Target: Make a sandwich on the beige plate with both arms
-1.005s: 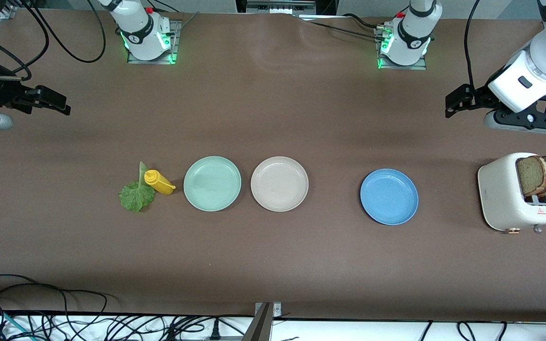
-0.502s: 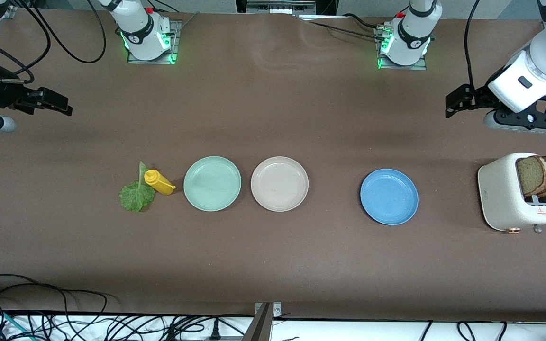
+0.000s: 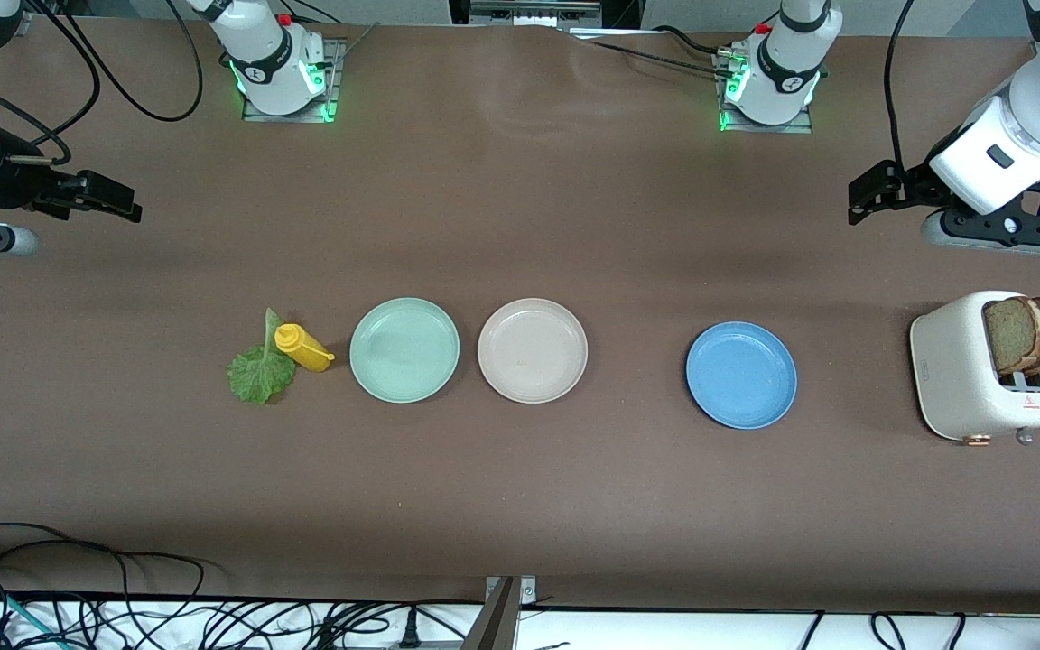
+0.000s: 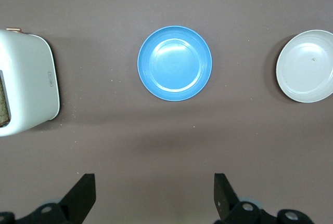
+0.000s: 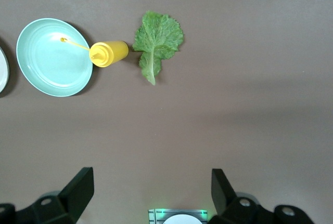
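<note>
**Sandwich parts unassembled, both arms aloft at the worktop's ends**

Beige plate bare, in the middle of a row of three on the brown worktop. Mint-green plate just beside it toward the right arm's end; blue plate well apart toward the left arm's end, a little nearer to the front camera. Two bread slices upright in the slots of a white toaster at the left arm's end. Lettuce leaf flat on the worktop past the mint-green plate, toward the right arm's end. Yellow squeeze bottle upright, its base just clear of the leaf's edge, nozzle toward the mint-green plate.

Left gripper up in the air over bare worktop near the toaster, jaws spread wide, nothing between them. Right gripper up over bare worktop at the right arm's end, jaws likewise spread and empty.
</note>
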Available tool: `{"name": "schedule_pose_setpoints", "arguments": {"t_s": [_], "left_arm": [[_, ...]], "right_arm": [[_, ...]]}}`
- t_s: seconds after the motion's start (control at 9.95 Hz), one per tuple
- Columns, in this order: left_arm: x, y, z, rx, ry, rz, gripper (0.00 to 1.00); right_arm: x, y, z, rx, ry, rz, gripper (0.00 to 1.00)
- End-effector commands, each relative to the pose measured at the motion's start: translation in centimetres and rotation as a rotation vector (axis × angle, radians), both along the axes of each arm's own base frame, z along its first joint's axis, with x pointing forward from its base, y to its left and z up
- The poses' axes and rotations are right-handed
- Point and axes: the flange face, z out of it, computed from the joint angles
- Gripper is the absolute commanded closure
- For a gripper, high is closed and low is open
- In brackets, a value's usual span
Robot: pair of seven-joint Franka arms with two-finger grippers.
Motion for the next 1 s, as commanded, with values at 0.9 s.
{"name": "schedule_pose_setpoints", "arguments": {"t_s": [0.9], "left_arm": [[-0.24, 0.09, 0.33, 0.026, 0.0, -0.021, 0.0]], "right_arm": [[-0.18, -0.28, -0.34, 0.017, 0.008, 0.05, 0.0]]}}
